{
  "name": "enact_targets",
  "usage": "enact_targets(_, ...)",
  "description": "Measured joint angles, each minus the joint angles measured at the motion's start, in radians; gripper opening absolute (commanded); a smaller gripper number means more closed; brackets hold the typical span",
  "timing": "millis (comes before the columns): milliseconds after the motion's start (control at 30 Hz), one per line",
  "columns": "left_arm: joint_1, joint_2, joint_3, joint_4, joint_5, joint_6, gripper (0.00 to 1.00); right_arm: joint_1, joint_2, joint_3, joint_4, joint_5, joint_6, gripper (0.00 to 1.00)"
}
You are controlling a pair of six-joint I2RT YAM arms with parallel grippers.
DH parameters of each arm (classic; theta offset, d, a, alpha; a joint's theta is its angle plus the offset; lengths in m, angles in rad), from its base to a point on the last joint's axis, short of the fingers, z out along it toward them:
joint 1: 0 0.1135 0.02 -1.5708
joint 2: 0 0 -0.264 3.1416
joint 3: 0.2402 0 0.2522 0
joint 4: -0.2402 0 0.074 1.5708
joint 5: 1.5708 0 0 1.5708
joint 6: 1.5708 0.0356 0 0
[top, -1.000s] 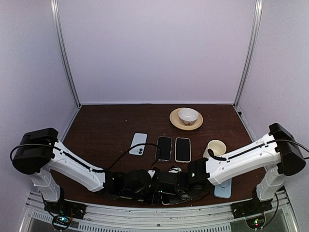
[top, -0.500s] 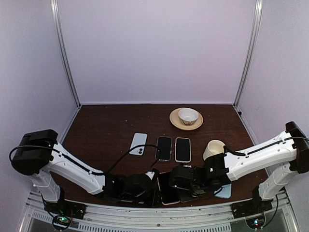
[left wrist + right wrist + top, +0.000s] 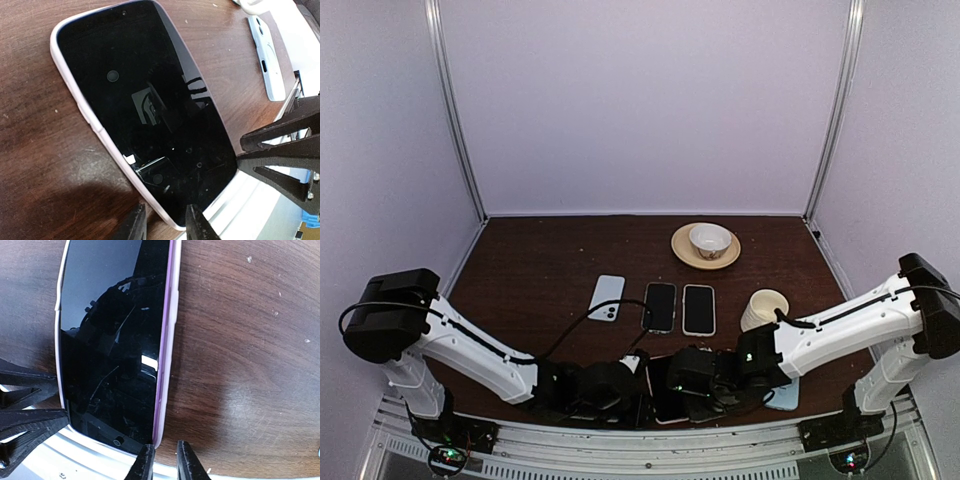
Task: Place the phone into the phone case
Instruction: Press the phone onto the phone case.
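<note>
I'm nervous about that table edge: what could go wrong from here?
1. The phone in its phone case lies on the table close to the near edge; a nudge could tip it off.
2. The left tool and right tool sit only at its near corners, so the far end might not seat.

Phones screen-up: three. Dark-rimmed phone (image 3: 660, 306), white-rimmed phone (image 3: 698, 309), cased phone (image 3: 145, 115) at the tabletop's near edge. One white handset or case (image 3: 607, 297), back up, can't tell which. One light-blue case (image 3: 785, 396). One cup (image 3: 764, 306), one bowl (image 3: 710, 239), one saucer (image 3: 682, 249).
</note>
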Motion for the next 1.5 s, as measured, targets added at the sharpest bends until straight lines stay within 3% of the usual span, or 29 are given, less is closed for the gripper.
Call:
enact_targets(367, -0.003, 0.002, 0.000, 0.000, -0.009, -0.009, 0.31, 0.004, 0.052, 0.009, 0.035, -0.026, -0.008, 0.14)
enact_targets(500, -0.004, 0.002, 0.000, 0.000, -0.014, -0.015, 0.31, 0.018, 0.099, 0.053, -0.013, -0.022, -0.009, 0.09)
enact_targets(633, -0.004, -0.002, -0.003, -0.001, -0.024, -0.019, 0.31, 0.032, 0.119, 0.081, -0.056, 0.003, -0.007, 0.11)
enact_targets(733, -0.004, -0.024, -0.010, -0.037, -0.050, -0.010, 0.32, 0.039, 0.117, 0.101, -0.085, 0.014, -0.013, 0.19)
enact_targets(800, -0.004, -0.056, -0.011, -0.099, -0.076, 0.008, 0.34, 0.043, 0.126, 0.130, -0.128, 0.019, -0.032, 0.31)
enact_targets(900, -0.004, -0.127, -0.010, -0.197, -0.129, 0.055, 0.36, 0.048, 0.134, 0.202, -0.243, 0.048, -0.069, 0.63)
enact_targets(967, -0.004, -0.190, -0.010, -0.262, -0.174, 0.089, 0.38, 0.049, 0.134, 0.258, -0.295, 0.071, -0.082, 0.92)
enact_targets(1000, -0.004, -0.221, -0.010, -0.289, -0.198, 0.105, 0.39, 0.049, 0.134, 0.294, -0.312, 0.083, -0.097, 0.99)
enact_targets(1167, 0.010, -0.373, -0.010, -0.401, -0.301, 0.178, 0.45, 0.042, 0.151, 0.376, -0.310, 0.121, -0.119, 0.99)
enact_targets(1500, 0.051, -0.528, -0.052, -0.530, -0.402, 0.248, 0.48, -0.077, 0.240, 0.344, -0.168, 0.113, -0.119, 0.99)
